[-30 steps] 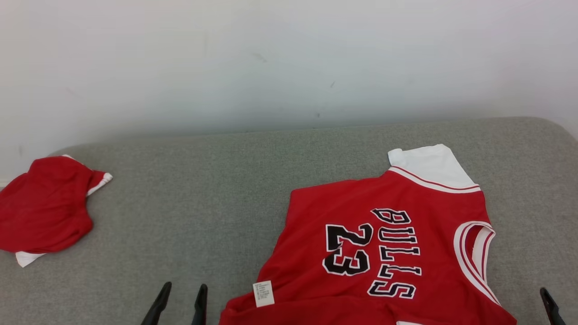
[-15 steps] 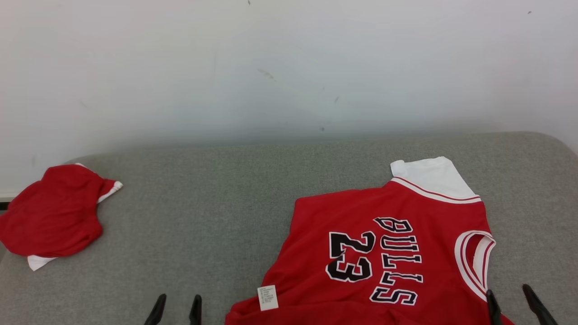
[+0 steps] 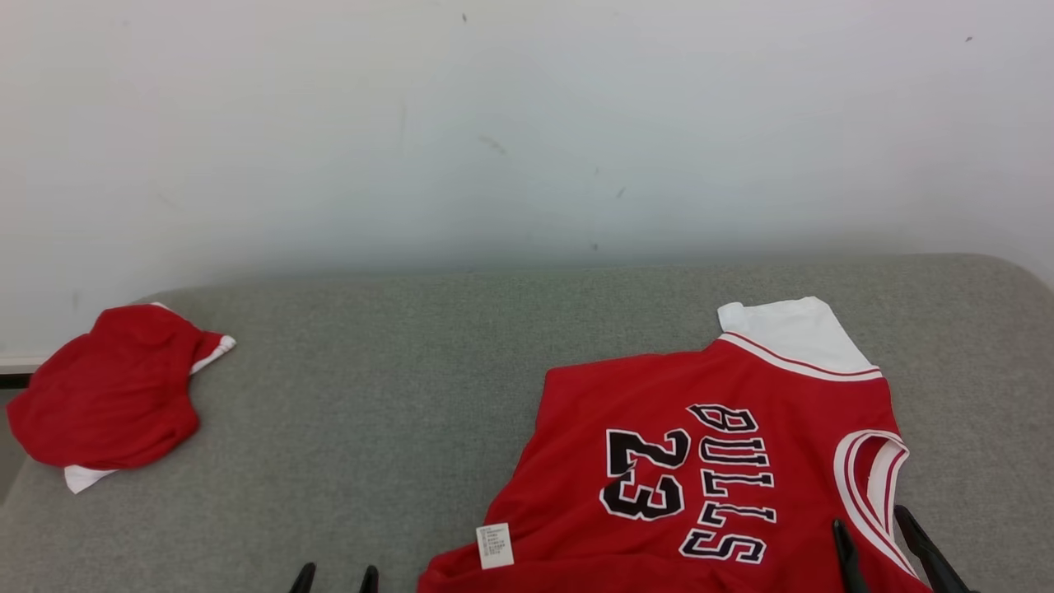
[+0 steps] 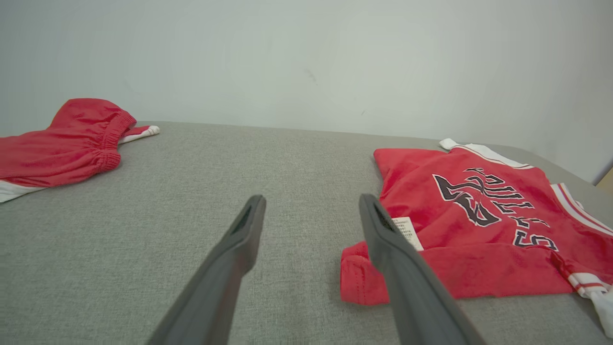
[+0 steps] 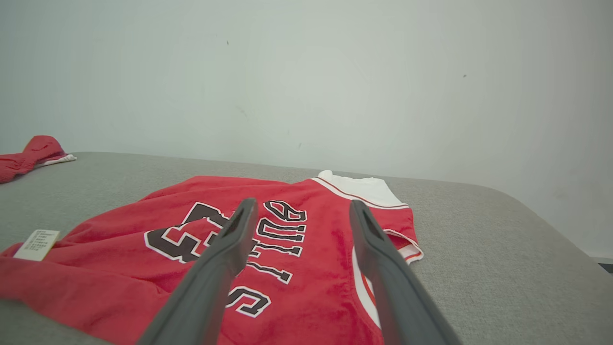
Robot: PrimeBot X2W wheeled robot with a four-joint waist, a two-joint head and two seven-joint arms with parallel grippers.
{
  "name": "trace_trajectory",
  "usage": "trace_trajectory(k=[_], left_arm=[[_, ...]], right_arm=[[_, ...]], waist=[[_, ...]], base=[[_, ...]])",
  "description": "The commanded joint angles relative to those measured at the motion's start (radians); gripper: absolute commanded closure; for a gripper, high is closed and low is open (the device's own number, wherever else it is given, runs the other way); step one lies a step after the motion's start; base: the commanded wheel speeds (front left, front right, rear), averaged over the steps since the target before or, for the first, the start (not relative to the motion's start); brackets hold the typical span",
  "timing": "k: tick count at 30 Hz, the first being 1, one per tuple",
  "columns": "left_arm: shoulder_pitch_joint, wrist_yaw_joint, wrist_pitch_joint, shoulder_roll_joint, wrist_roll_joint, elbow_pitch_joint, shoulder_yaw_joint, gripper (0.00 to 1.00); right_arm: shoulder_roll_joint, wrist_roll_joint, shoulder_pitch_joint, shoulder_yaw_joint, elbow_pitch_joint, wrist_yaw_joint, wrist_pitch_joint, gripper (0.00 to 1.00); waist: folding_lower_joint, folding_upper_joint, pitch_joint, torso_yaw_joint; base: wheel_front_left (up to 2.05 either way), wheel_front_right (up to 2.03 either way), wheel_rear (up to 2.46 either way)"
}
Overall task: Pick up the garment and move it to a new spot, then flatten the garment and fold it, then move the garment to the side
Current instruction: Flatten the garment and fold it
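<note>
The garment (image 3: 708,461) is a red sleeveless jersey with white trim and black "BULLS 23" lettering, lying partly folded on the right half of the grey cushion (image 3: 395,387). It also lies in the left wrist view (image 4: 479,215) and the right wrist view (image 5: 268,249). My right gripper (image 3: 871,534) hovers open over the jersey's near right part beside the white-trimmed armhole, its dark fingers (image 5: 225,258) spread to the right of the lettering. My left gripper (image 3: 336,578) is open at the bottom edge, left of the jersey's hem and its white label (image 3: 495,545).
Red shorts (image 3: 111,399) with white trim lie crumpled at the cushion's far left edge, also in the left wrist view (image 4: 62,143). A pale wall (image 3: 527,123) rises right behind the cushion. Bare grey fabric stretches between the shorts and the jersey.
The camera has tilted, so the whole scene sits lower and a little right. My right gripper has come in from the right edge over the jersey. My left gripper's fingertips have sunk lower in the picture.
</note>
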Motion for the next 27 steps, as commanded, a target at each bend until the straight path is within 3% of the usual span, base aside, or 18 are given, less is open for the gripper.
trace_trajectory(k=[1, 16, 20, 27], left_arm=[[-0.001, -0.004, 0.000, -0.002, 0.009, 0.006, 0.003, 0.00], [-0.002, -0.016, 0.000, -0.003, 0.022, 0.028, -0.007, 0.00], [-0.007, -0.016, 0.000, 0.017, 0.024, 0.041, -0.044, 0.00], [-0.052, -0.017, 0.000, 0.112, 0.003, 0.077, -0.178, 0.00]], right_arm=[[-0.006, 0.004, -0.005, 0.001, 0.005, -0.003, -0.002, 0.00], [-0.029, -0.033, -0.021, 0.015, 0.003, -0.003, -0.003, 0.00], [-0.068, -0.062, -0.005, 0.031, -0.006, -0.003, -0.003, 0.00], [-0.208, -0.125, 0.041, 0.170, 0.021, -0.003, 0.047, 0.00]], waist=[[0.0000, 0.0000, -0.001, 0.004], [0.0000, 0.0000, -0.003, 0.013], [0.0000, 0.0000, -0.005, 0.010], [0.0000, 0.0000, 0.016, -0.017]], base=[[0.00, 0.00, 0.00], [0.00, 0.00, 0.00], [0.00, 0.00, 0.00], [0.00, 0.00, 0.00]])
